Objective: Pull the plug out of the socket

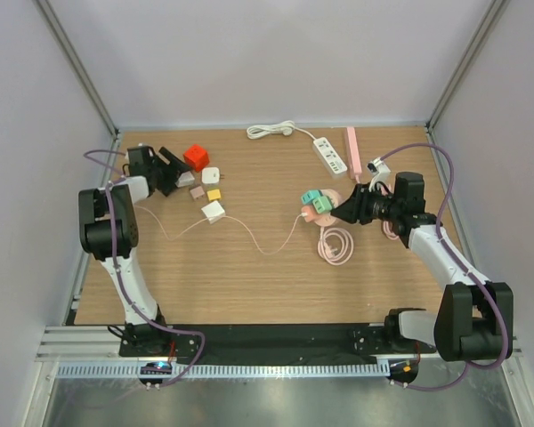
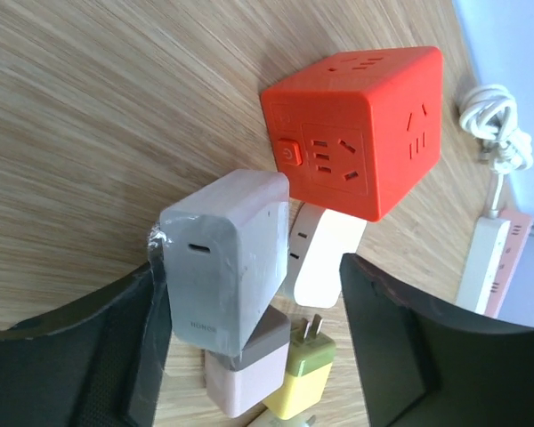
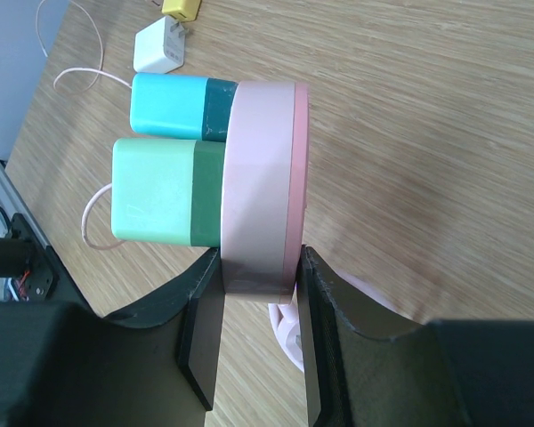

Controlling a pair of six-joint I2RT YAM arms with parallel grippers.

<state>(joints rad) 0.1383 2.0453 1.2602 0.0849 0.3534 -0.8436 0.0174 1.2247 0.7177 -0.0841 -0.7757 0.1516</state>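
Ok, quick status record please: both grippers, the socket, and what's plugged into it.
left gripper: open, fingers either side of the grey charger
right gripper: shut on the pink socket at its rim
cyan plug: seated in the pink socket
green plug: seated beside it, same socket
near left gripper: red cube socket beyond the charger
task: grey charger pulled off, just being let go on the table
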